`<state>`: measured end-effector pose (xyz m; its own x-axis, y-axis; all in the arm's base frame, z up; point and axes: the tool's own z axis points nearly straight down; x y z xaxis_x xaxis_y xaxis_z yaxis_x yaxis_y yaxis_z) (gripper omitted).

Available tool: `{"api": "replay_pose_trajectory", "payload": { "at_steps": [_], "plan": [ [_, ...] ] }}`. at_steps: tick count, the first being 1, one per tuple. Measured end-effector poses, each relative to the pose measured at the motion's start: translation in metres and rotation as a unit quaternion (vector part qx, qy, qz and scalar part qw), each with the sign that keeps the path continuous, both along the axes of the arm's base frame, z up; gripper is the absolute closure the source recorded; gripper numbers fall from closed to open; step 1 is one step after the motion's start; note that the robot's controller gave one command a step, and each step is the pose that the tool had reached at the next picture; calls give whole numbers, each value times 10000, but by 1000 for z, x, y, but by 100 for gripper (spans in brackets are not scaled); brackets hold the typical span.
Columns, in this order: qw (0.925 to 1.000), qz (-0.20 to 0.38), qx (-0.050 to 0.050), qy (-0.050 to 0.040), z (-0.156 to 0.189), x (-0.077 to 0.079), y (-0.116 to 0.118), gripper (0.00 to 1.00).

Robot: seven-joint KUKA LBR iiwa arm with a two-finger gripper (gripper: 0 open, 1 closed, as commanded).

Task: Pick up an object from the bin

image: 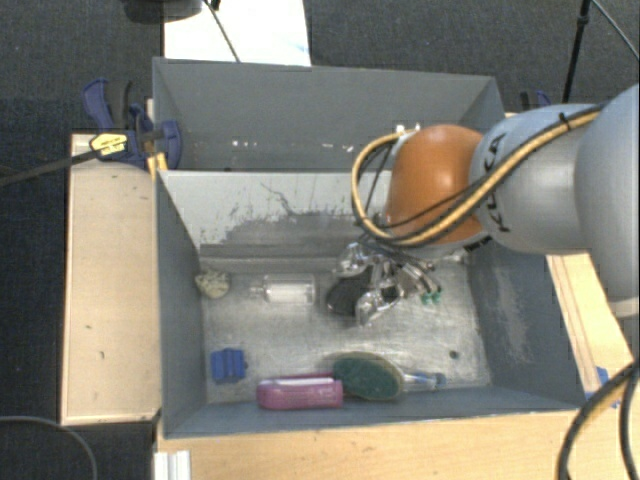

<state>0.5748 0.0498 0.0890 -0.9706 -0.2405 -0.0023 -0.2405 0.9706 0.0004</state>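
My gripper (378,286) is low in the middle of the bin, under the arm's orange cover. A small black block (343,297) lies right against its left side, partly hidden by it. Just left of that block lies a clear little bottle (283,293) on its side. Below the gripper, near the front wall, lies a dark green round brush (367,376) with its handle pointing right.
A pink-purple oblong thing (298,394) lies along the front wall, left of the brush. A blue block (228,365) sits at the front left, and a beige lump (212,285) by the left wall. The arm covers the bin's right back part.
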Motion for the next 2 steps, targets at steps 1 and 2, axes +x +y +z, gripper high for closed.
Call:
{"api": "replay_pose_trajectory", "payload": {
  "at_steps": [1, 2],
  "plan": [
    [9998, 181, 0, -39, 158, 6, 12, 100],
    [9849, 1730, -6, -18, 179, -9, 2, 100]
  ]
}}
